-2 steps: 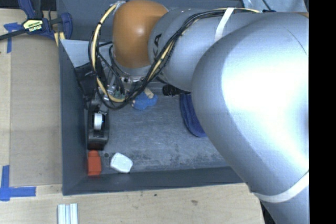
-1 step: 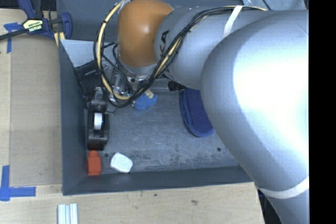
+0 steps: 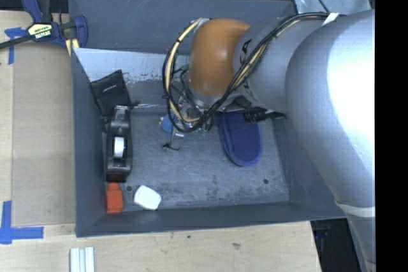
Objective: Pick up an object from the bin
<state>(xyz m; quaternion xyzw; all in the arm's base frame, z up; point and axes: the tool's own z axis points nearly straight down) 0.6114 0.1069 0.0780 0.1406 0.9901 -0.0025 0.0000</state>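
Against the near wall of the bin (image 3: 191, 216) lies an orange-red block (image 3: 114, 198), just below the near end of the black tape dispenser (image 3: 118, 144). A white lump (image 3: 147, 197) sits a little to the right of the block, apart from it. The tape dispenser lies lengthwise along the left wall, with a white roll showing in its middle.

To the right of the dispenser, across a bare stretch of floor, the gripper (image 3: 172, 136) hangs low over the floor. A small blue piece (image 3: 167, 125) is at its tip. It cannot be told whether the claw is open or closed, or whether it has hold of that piece.

Farther right of the dispenser, a blue oval pad (image 3: 241, 140) lies partly under the arm. A black flat piece (image 3: 109, 91) leans at the dispenser's far end. The robot's orange cover (image 3: 217, 57), wrapped in cables (image 3: 173, 67), rises above the gripper.
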